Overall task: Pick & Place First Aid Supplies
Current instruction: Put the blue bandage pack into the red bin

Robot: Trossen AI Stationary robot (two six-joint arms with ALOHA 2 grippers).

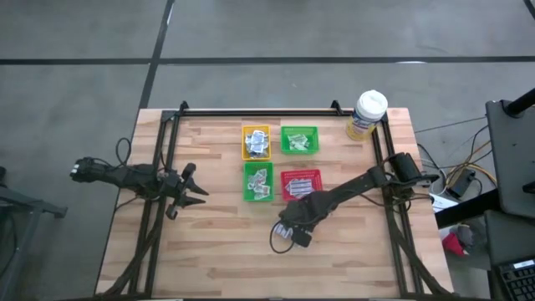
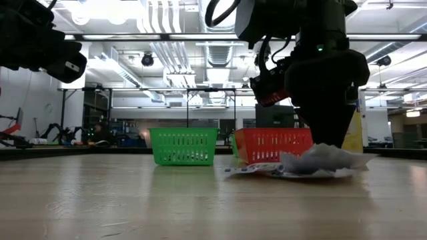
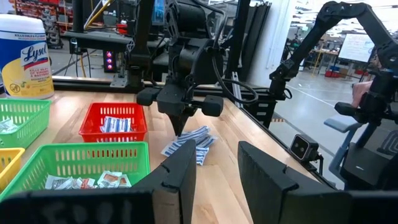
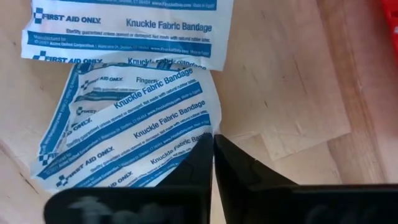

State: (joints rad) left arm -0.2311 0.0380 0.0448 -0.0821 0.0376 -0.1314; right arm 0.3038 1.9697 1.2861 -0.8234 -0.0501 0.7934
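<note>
Right tool [image 4: 212, 146] is pinched shut on the edge of a bandage packet [image 4: 134, 127] lying on the surface [image 4: 292, 81]. Next, it probably needs lifting toward the red tray [image 3: 114, 127].

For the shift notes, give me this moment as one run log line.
right gripper: shut on bandage packets, table, by red tray | left gripper: waiting, open, left side

Right gripper [image 3: 180, 129] tip down on bandage packets [image 3: 189, 142], beside red tray [image 3: 99, 129]

A robotics lab: exposed ceiling ducts [image 2: 167, 57], other robot arms [image 3: 323, 37], workbenches behind.
</note>
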